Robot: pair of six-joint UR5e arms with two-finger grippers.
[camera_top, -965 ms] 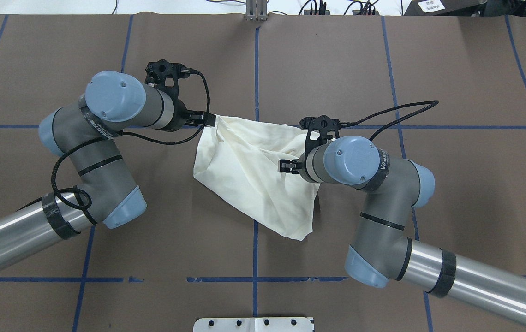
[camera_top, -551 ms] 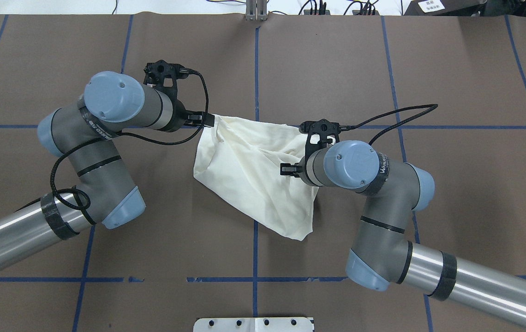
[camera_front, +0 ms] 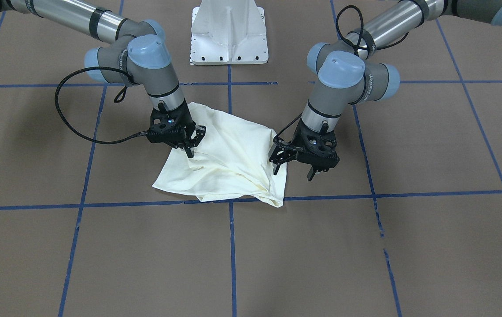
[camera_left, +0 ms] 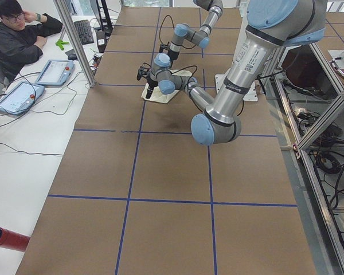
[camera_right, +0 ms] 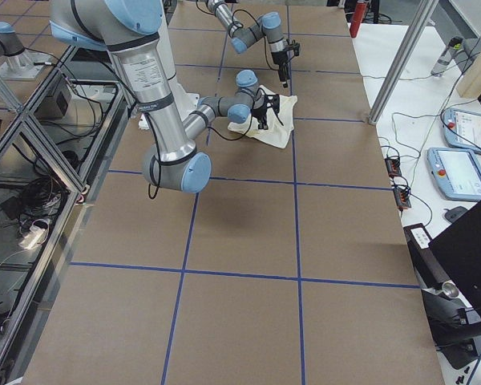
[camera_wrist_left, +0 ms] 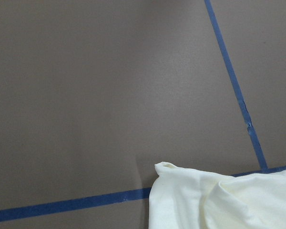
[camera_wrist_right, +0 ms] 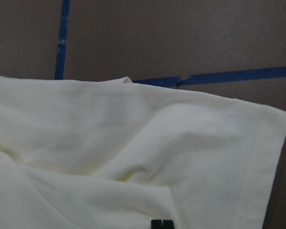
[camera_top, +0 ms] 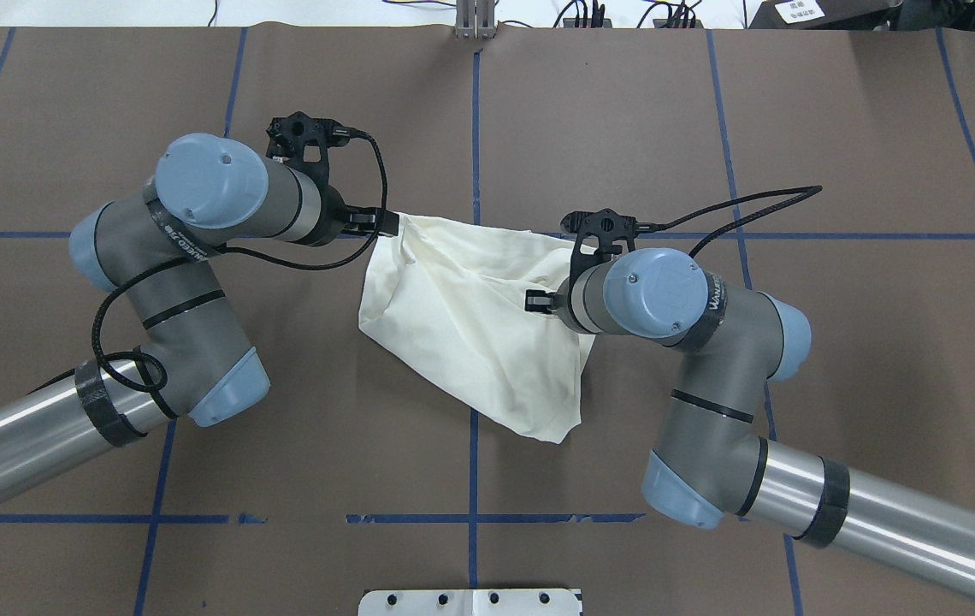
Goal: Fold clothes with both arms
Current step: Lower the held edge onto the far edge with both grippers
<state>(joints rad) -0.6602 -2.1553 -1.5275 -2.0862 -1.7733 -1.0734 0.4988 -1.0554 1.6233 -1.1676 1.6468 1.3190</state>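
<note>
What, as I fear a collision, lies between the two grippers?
Only the shirt: in the front-facing view its rumpled cloth fills the stretch from the right gripper to the left gripper.

Brown paper-covered table (camera_top: 838,128), blue tape grid (camera_top: 475,128). On it: crumpled cream cloth shirt (camera_top: 462,334); white metal pedestal base (camera_front: 229,35).

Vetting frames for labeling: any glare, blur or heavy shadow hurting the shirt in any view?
Overhead: glare streak on the right arm's silver tube; shirt bright, but creases stay readable. Front-facing: soft arm shadows on the table, none masking the shirt. Right wrist: very close and slightly soft. Left wrist: only a shirt corner in frame. Side views: shirt tiny, little detail.
</note>
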